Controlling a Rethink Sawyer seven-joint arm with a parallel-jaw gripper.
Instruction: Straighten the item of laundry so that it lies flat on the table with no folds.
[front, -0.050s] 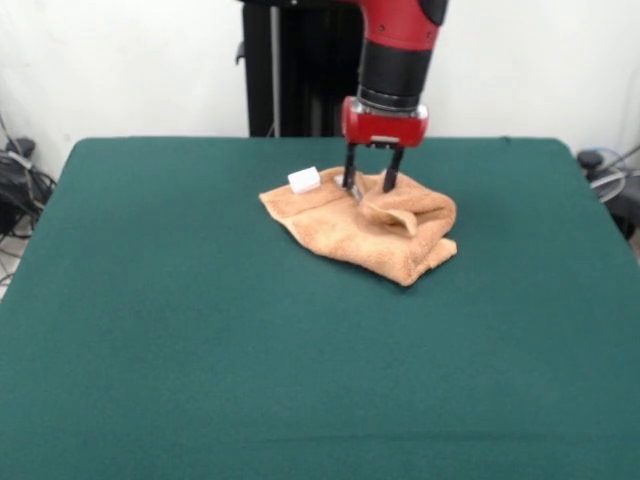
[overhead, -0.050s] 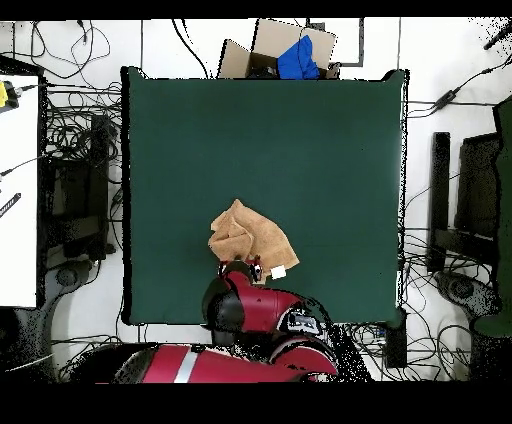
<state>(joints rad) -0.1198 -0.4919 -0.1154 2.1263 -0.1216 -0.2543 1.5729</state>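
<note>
Under the arm, the gripper (front, -0.050s: 368, 183) stands upright with its fingers part open, tips down on the towel's (front, -0.050s: 365, 232) back edge, nothing lifted. Most of the crumpled, folded towel spreads forward of the tips; its white tag (front, -0.050s: 304, 180) sits just beside them on the table (front, -0.050s: 180, 330).

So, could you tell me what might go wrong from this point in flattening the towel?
The gripper stands open with its fingers down at the far edge of the crumpled towel, so closing may pinch several stacked layers and drag the whole bundle instead of opening a fold. The right side is doubled over; pulling from here could roll it tighter. The white tag sits close by and might get snagged.
</note>
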